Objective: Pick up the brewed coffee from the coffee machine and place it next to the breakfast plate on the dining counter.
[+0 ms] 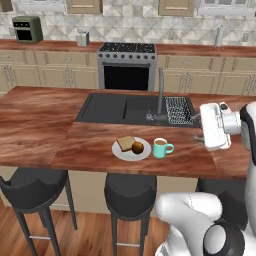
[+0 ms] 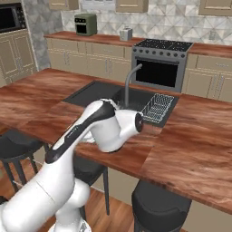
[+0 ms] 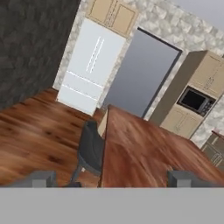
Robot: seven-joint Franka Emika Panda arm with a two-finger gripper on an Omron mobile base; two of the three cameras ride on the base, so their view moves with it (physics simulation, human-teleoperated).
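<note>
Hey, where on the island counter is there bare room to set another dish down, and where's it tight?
The dining counter is bare wood left of the sink and left of the breakfast plate. It is crowded at the front, where the mug sits beside the plate, with the open gripper hovering to their right.

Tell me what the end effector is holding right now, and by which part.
Nothing. The end effector is open and empty; the mug sits beside the breakfast plate.

1. Teal-green mug (image 1: 161, 148), light brown coffee inside, just beside the breakfast plate (image 1: 120, 152).
2. White plate; tan toast (image 1: 126, 143), brown round item (image 1: 137, 147).
3. Reddish-brown wood-grain dining counter (image 1: 40, 120) under the plate; dark sink (image 1: 107, 107) behind.
</note>
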